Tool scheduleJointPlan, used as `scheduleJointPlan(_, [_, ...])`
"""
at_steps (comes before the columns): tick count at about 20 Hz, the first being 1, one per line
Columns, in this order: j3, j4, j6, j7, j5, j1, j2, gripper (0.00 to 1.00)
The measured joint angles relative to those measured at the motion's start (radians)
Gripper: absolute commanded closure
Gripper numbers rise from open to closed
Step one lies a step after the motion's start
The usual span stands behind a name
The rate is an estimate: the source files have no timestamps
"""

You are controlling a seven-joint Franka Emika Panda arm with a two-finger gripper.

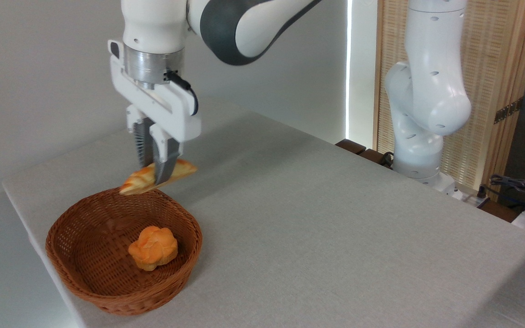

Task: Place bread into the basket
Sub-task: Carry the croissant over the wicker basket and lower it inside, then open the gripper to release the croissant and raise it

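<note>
Carry step — bread (141, 181) pinched in hand (154, 175), held over basket (62, 255) rim at 12 o'clock. Next: shift inward, lower, release beside bun (153, 248).

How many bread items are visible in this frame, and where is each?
2. The croissant is clamped in the gripper, held in the air at the far rim of the basket. The round bun lies inside the basket. Nothing seems hidden.
</note>
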Motion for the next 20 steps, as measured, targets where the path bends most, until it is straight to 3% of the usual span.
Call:
scheduleJointPlan(5, [0.0,0.001,0.142,0.0,-0.013,-0.002,0.066,0.0])
scheduleJointPlan(12, [0.0,0.01,0.145,-0.01,-0.014,-0.003,0.077,0.0])
scheduleJointPlan(15, [0.004,0.016,0.056,-0.012,-0.008,-0.003,0.069,0.0])
scheduleJointPlan(20, [0.008,0.041,-0.159,-0.012,0.106,0.0,0.035,0.0])
